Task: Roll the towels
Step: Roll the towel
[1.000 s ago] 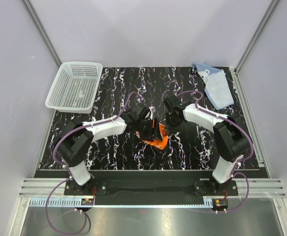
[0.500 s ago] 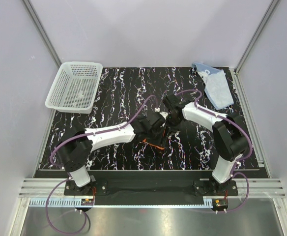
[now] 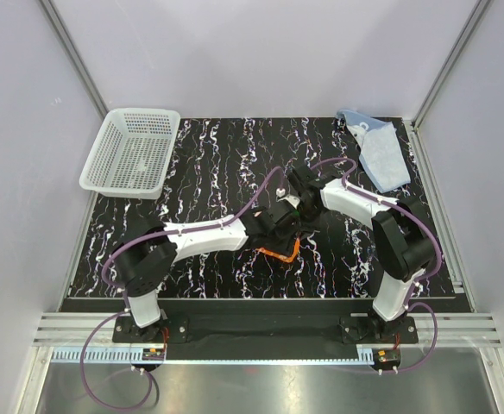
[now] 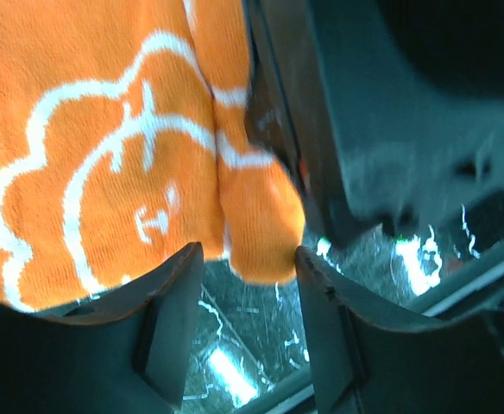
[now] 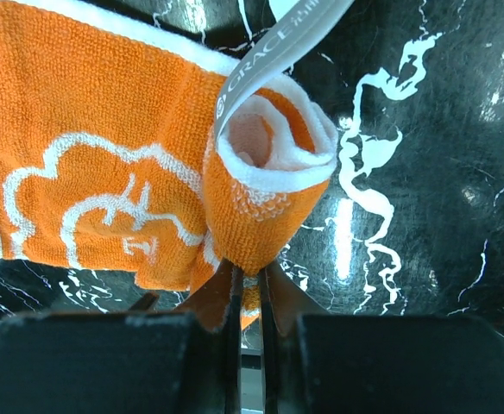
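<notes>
- White mesh basket (image 3: 131,153), open side up, at the tabletop's far left corner, its outer side reaching the left edge.
- Black tabletop (image 3: 209,155) veined with white marbling, glossy enough to catch the lights in both wrist views (image 5: 407,129).
- Pale grey walls (image 3: 261,52) closing in the tabletop along its left, far and right edges.
- Aluminium frame posts (image 3: 69,52) rising from the far corners.
- Ribbed metal rails (image 3: 261,332) running just outside the near edge.

"GRACE" on tag (image 5: 274,47) of orange towel (image 5: 88,138)
</notes>
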Motion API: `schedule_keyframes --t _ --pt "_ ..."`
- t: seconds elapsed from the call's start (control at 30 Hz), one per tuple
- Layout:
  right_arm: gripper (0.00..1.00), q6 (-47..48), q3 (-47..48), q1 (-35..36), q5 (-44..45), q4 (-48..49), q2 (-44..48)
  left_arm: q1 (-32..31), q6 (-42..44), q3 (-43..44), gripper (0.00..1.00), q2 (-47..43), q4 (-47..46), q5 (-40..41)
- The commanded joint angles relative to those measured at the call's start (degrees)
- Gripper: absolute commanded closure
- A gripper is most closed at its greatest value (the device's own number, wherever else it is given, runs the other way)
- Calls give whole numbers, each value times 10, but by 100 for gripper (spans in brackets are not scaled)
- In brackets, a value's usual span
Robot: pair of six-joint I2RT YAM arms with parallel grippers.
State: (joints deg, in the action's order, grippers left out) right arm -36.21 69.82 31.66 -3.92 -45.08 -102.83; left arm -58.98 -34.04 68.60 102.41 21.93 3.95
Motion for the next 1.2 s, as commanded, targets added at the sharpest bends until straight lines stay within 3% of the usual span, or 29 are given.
schedule_keyframes --t 0.0,0.17,0.33,0.47,0.6,0.67,0.8,0.9,0.93,1.03,1.17 --pt "100 10 14 15 -14 2 15 -17 20 14 49 22 -29 6" --pt "100 9 21 15 -20 1 16 -31 16 9 43 23 -47 17" --pt "100 11 24 15 -21 -4 18 -36 6 -3 49 34 -55 27" --pt "100 12 28 15 -30 -4 16 -40 -7 -32 62 32 -95 22" --pt "100 10 29 15 -35 -4 15 -41 -16 -50 91 28 -116 17" --pt "100 10 29 15 -35 -3 15 -41 -17 -58 100 19 -120 12" --pt "98 10 29 15 -28 -6 17 -39 -22 -69 100 4 -135 -22" --pt "83 12 43 14 -7 -22 18 -32 -37 -84 100 -7 -152 -68" --pt "67 16 48 12 9 -36 19 -27 -48 -91 100 -14 -166 -76" --pt "44 21 73 -3 36 -55 29 -13 -64 -116 100 -23 -193 -115" --pt "35 36 92 -50 37 -65 54 11 -73 -134 100 -33 -200 -133"
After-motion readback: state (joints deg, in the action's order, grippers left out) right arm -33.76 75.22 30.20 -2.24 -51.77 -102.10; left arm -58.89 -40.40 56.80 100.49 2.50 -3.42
